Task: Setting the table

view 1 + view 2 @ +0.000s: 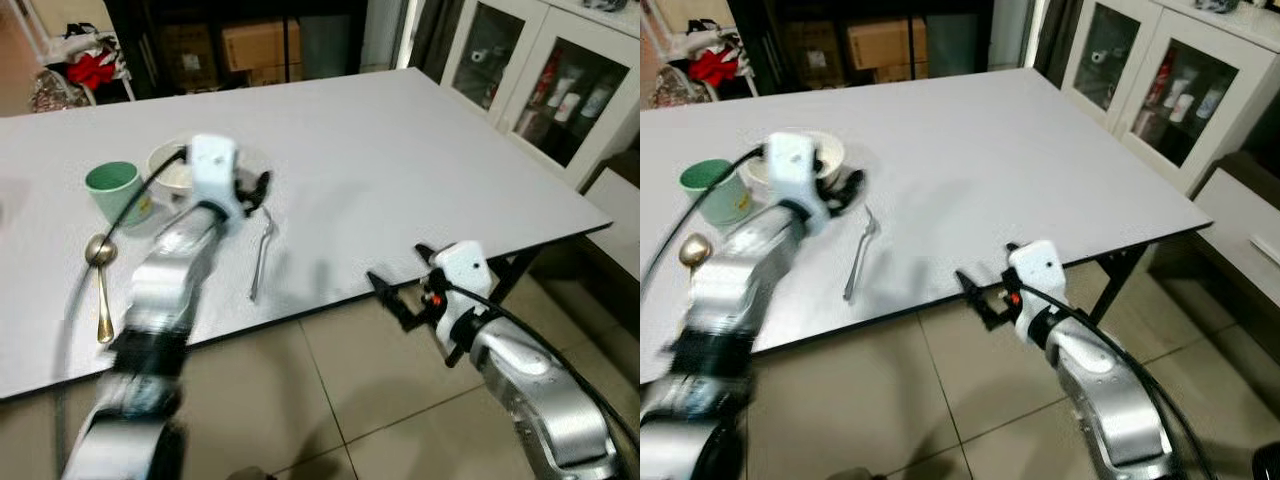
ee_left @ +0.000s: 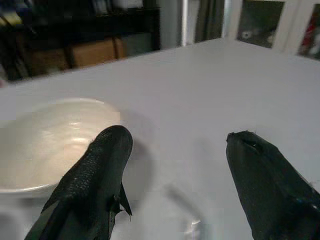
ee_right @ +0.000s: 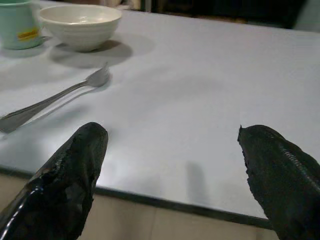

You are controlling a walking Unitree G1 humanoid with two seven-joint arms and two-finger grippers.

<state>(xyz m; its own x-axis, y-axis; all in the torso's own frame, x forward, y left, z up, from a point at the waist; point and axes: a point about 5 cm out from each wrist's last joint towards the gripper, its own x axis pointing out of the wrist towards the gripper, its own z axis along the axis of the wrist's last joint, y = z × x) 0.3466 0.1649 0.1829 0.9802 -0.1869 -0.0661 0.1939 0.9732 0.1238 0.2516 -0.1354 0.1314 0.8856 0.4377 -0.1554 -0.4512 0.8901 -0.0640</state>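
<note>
From the head views, the white surface point(image 1: 400, 150) carried four things, all grouped at its left part: one green cup point(image 1: 115, 190), one cream bowl point(image 1: 172, 170), one gold spoon point(image 1: 100, 275) and one silver fork point(image 1: 262, 250). The left gripper point(image 1: 258, 190) hung over the surface with its fingers parted, the bowl just beside them on the left and the fork's head just below and to the right of their tips. The cup stood beside the bowl, just to its left, and the spoon lay nearer the front edge, well apart from the fingers. To the right of the fork the surface ran bare to its far and right edges. The right gripper point(image 1: 398, 285) was held off the front edge, over the tiled floor point(image 1: 380, 390), fingers spread and pointing forward and left across that edge. One white glass-doored cabinet point(image 1: 550, 80) stood past the right edge.

In the left wrist view, the two fingers point(image 2: 95, 175) stood wide apart; the one bowl point(image 2: 45, 140) sat against the left-hand finger, and bare surface stretched ahead between them.

In the right wrist view, the fingers point(image 3: 70, 175) were also wide open, the front edge of the surface just ahead of them. Beyond lay one fork point(image 3: 55, 97), then one bowl point(image 3: 80, 25) and one cup point(image 3: 17, 25) farther off.
</note>
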